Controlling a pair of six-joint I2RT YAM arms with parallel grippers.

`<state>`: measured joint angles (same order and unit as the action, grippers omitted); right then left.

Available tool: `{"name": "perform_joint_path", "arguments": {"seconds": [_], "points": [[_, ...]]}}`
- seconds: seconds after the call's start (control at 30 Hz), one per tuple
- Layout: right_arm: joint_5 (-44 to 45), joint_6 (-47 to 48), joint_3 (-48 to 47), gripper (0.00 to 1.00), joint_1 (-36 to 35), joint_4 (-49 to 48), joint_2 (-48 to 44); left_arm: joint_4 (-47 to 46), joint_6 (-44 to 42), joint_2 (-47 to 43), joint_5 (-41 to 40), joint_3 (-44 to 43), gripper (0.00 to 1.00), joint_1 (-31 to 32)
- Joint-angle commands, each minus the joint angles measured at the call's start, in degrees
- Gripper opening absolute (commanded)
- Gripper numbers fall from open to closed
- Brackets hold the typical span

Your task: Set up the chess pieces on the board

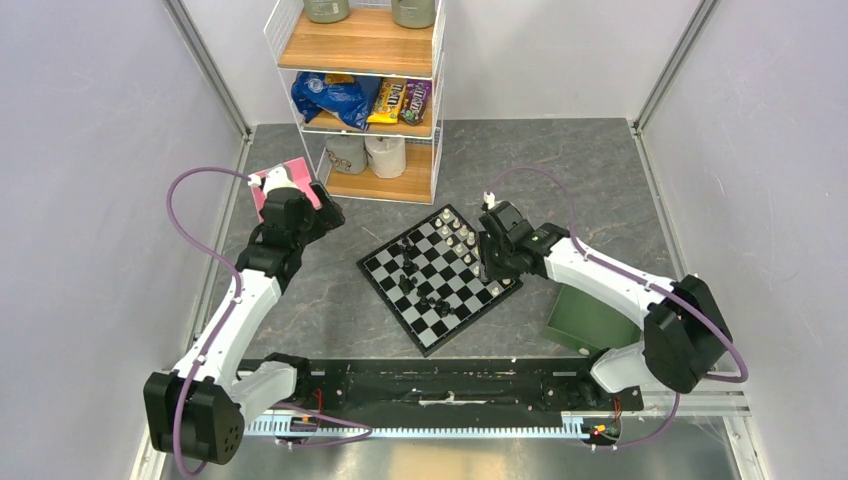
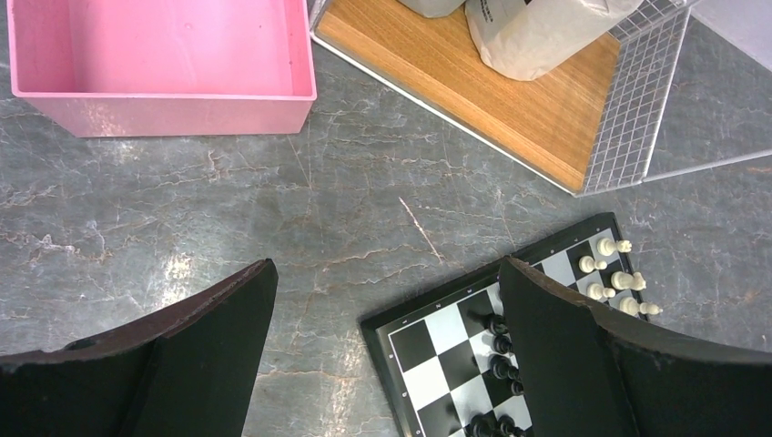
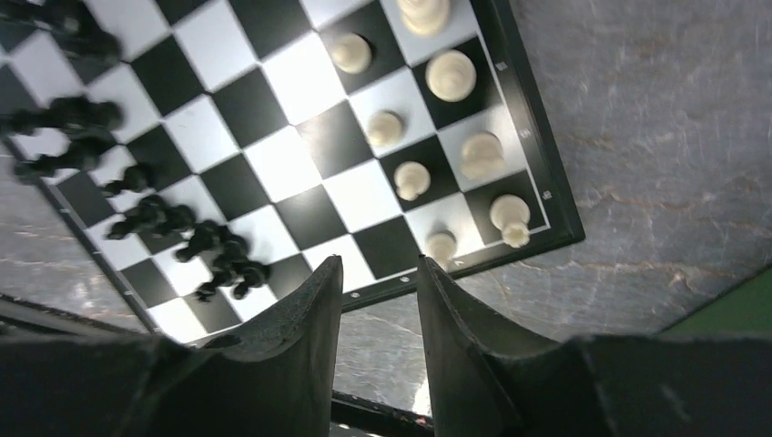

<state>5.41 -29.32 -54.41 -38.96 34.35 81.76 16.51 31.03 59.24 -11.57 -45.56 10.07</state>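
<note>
The board (image 1: pixel 452 283) lies turned diamond-wise at the table's middle. Black pieces (image 1: pixel 408 262) bunch along its left side and cream pieces (image 1: pixel 458 232) stand along its right side. My right gripper (image 1: pixel 492 268) hovers over the board's right edge. In the right wrist view it (image 3: pixel 378 264) is open a narrow gap with nothing in it, above the black rim (image 3: pixel 555 182), close to cream pieces (image 3: pixel 451 77), with black pieces (image 3: pixel 155 214) further off. My left gripper (image 1: pixel 322 213) is wide open and empty (image 2: pixel 387 269) over bare table, left of the board's corner (image 2: pixel 437 337).
A pink box (image 1: pixel 285 180) sits behind the left gripper and shows in the left wrist view (image 2: pixel 164 100). A wire shelf unit (image 1: pixel 365 100) with bags and rolls stands at the back. A green tray (image 1: pixel 590 320) lies right of the board.
</note>
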Motion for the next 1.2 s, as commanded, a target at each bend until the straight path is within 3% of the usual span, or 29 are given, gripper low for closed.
{"name": "perform_joint_path", "arguments": {"seconds": [0.0,0.23,0.6,0.93,1.17], "points": [[-2.48,1.03,-5.44,0.43,-1.36,-1.35,-0.45,-2.36,0.79,0.46,1.07,-0.93,0.98,-0.31],[-5.21,1.1,-13.9,0.44,-3.53,-4.02,9.38,-2.49,-0.42,1.31,1.85,-0.54,0.98,-0.3],[-1.81,2.34,-22.13,0.46,-3.77,-3.41,15.02,-1.24,-5.33,14.96,18.92,-11.08,0.95,0.69],[1.15,0.6,-23.09,0.49,-1.44,-0.45,11.36,14.06,-11.04,31.46,9.12,-25.88,0.87,13.3],[5.63,-0.06,-23.2,0.49,0.84,-1.79,8.06,17.92,-10.29,41.14,8.43,-30.29,0.8,16.19]]}}
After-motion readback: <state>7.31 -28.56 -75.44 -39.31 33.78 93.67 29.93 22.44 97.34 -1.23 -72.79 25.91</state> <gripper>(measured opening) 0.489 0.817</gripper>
